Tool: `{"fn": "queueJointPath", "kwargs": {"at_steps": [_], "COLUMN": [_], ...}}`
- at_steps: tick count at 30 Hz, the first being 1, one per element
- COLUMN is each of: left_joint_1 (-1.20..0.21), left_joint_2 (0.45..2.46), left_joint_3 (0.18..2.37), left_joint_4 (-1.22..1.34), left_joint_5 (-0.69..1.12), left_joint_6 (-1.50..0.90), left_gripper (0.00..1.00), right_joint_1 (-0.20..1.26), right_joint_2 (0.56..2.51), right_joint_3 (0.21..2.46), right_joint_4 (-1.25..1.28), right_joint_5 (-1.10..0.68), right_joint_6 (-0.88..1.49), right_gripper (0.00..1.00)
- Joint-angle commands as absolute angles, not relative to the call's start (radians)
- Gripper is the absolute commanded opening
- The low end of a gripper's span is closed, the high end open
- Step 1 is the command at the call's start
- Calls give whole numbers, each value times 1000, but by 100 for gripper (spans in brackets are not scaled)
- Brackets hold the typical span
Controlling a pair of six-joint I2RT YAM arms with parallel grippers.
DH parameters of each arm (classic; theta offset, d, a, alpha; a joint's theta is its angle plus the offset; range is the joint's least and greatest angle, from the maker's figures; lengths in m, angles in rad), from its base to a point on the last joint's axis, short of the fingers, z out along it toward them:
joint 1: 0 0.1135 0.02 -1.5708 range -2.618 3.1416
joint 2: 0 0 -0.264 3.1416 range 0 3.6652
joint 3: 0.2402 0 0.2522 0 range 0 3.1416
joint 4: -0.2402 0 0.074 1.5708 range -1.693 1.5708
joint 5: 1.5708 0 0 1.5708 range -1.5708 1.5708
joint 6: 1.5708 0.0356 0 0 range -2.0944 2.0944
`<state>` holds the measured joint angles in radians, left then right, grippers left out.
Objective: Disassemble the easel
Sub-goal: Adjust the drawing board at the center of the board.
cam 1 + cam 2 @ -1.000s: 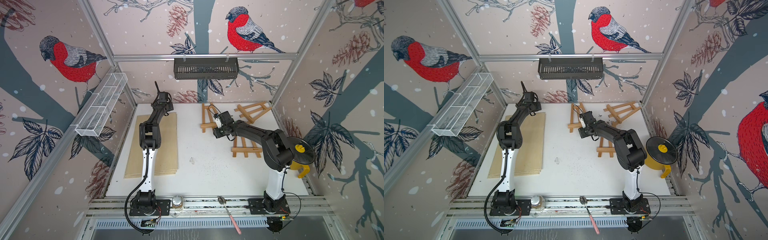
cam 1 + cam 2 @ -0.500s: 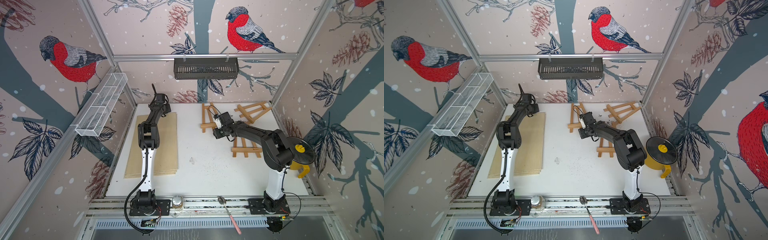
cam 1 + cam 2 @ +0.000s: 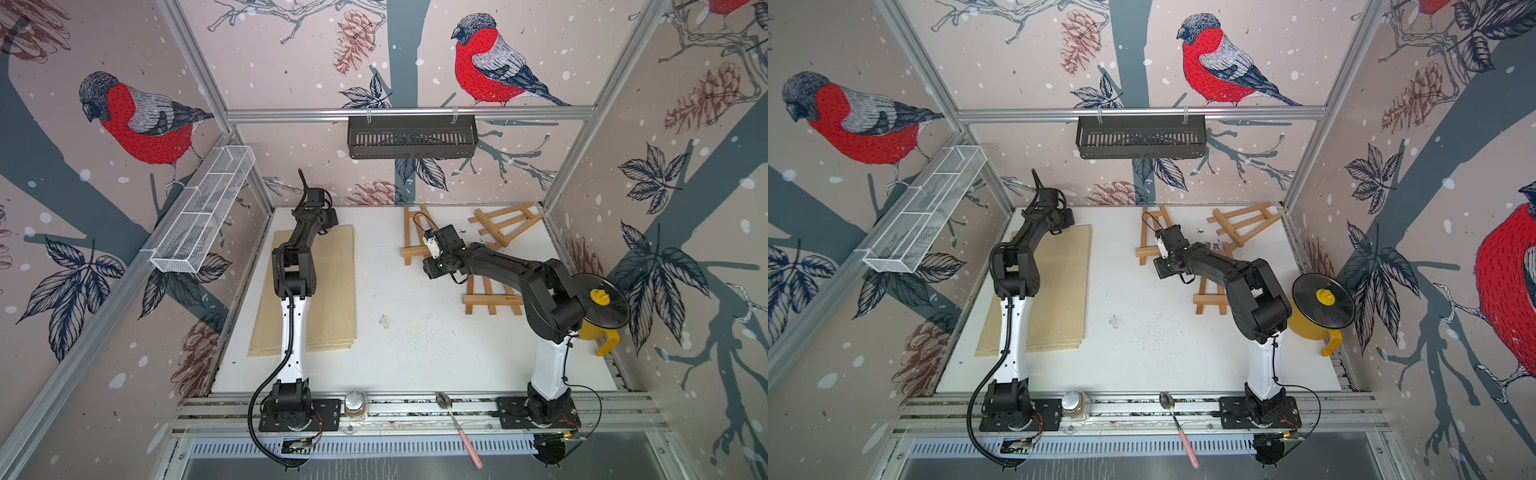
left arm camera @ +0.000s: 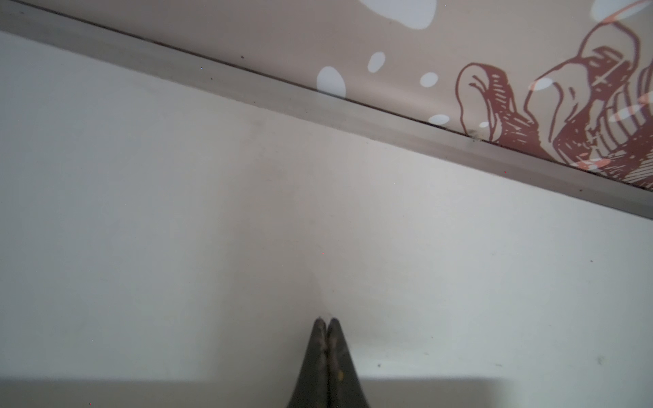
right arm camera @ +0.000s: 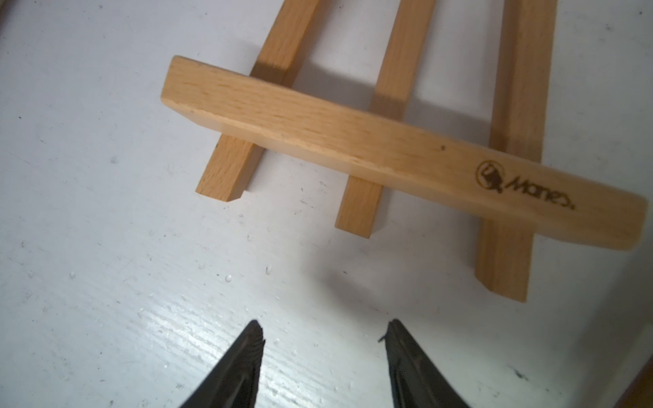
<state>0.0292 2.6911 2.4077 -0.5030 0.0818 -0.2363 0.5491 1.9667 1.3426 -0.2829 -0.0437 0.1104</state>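
Three wooden easels lie flat on the white table (image 3: 395, 353): one at the back centre (image 3: 413, 226), one at the back right (image 3: 505, 222), and one partly under the right arm (image 3: 492, 297). My right gripper (image 3: 432, 264) hovers low at the foot end of the back-centre easel (image 3: 1148, 232). In the right wrist view its jaws (image 5: 325, 332) stand open and empty over bare table, a short way from that easel's logo-marked crossbar (image 5: 353, 141) and three leg ends. My left gripper (image 3: 328, 216) is near the back wall, shut (image 4: 327, 320) on nothing.
A stack of thin plywood sheets (image 3: 332, 291) lies on the left under the left arm. A yellow jug with a black disc (image 3: 602, 303) stands at the right edge. A jar (image 3: 355, 405) and a spoon (image 3: 457, 419) rest on the front rail. A black basket (image 3: 411, 137) and a wire basket (image 3: 203, 208) hang on the walls.
The left arm's wrist has shifted slightly left toward the back corner. The right gripper has stayed at the easel's foot, still open.
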Motion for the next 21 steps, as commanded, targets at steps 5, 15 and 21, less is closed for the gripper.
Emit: {"fn": "queueJointPath", "kwargs": {"at_steps": [5, 15, 21], "left_joint_1": [46, 53, 53], "left_joint_2": [2671, 2661, 2662], "left_joint_3": [2350, 2319, 2323], "left_joint_4": [-620, -627, -618], "left_joint_5": [77, 75, 97], "left_joint_6": [-223, -214, -201], "left_gripper": [0, 0, 0], "right_joint_1": [557, 561, 561], "right_joint_2": [1979, 1987, 1991], "right_joint_3": [1357, 1359, 1362], "right_joint_4": [-280, -277, -276], "right_joint_5": [-33, -37, -35], "right_joint_6": [129, 129, 129], "right_gripper": [58, 58, 58]}}
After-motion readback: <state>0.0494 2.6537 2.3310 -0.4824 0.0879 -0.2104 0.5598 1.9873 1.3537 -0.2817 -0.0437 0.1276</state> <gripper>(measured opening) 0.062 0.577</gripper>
